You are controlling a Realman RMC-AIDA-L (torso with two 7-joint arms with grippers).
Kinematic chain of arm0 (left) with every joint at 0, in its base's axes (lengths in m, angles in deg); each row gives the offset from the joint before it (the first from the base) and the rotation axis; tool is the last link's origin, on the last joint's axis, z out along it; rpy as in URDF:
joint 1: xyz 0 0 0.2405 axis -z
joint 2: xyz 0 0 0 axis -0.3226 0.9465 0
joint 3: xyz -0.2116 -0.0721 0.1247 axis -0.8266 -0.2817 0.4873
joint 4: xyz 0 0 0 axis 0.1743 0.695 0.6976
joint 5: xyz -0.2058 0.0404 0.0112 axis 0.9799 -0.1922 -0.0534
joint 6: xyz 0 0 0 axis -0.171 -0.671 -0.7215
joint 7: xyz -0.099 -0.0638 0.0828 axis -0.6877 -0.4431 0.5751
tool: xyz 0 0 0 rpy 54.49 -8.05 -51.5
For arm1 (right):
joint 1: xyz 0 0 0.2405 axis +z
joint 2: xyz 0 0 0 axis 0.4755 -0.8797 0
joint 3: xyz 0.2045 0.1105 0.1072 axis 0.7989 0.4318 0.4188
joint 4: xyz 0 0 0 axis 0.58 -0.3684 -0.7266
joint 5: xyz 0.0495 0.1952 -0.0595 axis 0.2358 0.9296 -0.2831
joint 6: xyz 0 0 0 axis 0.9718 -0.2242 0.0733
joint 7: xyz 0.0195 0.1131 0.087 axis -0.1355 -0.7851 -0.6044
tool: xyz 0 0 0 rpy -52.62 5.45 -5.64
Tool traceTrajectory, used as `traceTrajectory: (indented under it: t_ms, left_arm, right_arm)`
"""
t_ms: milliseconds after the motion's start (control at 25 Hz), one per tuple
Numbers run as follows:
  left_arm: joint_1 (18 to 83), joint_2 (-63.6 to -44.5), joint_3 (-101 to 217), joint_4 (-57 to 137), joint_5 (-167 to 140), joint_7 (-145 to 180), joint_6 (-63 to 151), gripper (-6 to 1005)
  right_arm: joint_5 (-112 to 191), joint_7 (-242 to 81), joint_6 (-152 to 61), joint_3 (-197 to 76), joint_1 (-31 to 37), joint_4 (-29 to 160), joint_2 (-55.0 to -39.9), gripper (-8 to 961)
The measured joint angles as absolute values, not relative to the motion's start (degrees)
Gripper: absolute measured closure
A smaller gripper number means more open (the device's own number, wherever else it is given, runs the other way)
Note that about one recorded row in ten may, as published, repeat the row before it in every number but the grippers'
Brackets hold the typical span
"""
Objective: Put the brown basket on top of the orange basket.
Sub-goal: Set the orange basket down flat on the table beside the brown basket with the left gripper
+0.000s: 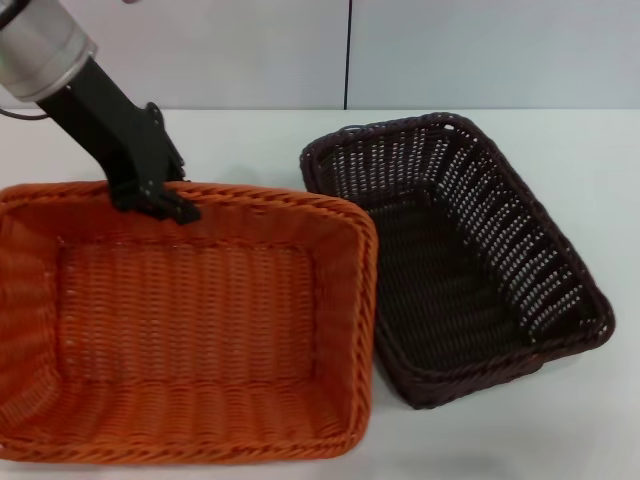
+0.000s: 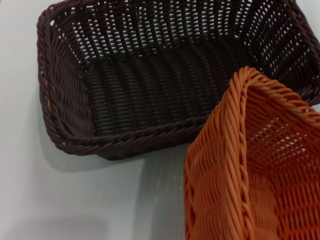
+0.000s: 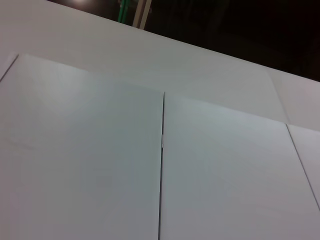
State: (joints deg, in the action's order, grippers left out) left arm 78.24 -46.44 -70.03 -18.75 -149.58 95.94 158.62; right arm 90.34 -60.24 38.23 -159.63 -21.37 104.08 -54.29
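Observation:
The orange basket fills the left and middle of the head view, big and close, and seems to be held up off the table. My left gripper comes down from the upper left and is shut on the basket's far rim. The brown basket stands on the white table to the right, and its near left edge is covered by the orange basket's right side. The left wrist view shows the brown basket lying empty, with the orange basket's corner in front of it. My right gripper is out of view.
The right wrist view shows white wall panels with seams and a dark area beyond their top edge. A white wall with a dark seam stands behind the table. Both baskets are empty.

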Motion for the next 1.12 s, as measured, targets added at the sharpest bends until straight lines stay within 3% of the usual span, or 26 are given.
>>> traceTrajectory:
  t_ms: [280,800,880,1120]
  left_arm:
    - [79.59,-48.11,-70.03,-14.16,-150.09,97.35,153.16,790]
    - [80.31,-49.49,-69.27,-10.72,-152.06,97.73,146.47,779]
    - [79.13,-51.46,-69.2,-12.3,-154.76,97.27,144.08,778]
    - [77.86,-54.46,-69.22,-14.28,-158.65,97.04,142.07,773]
  right_arm:
    - [90.28,-60.28,38.26,-159.67,-21.2,104.16,-54.26,163]
    - [90.19,-60.3,38.33,-159.7,-21.05,104.49,-54.12,163]
    - [90.19,-60.3,38.35,-159.76,-21.2,104.55,-54.14,163]
    - [90.19,-60.3,38.7,-160.2,-21.31,104.69,-54.19,163]
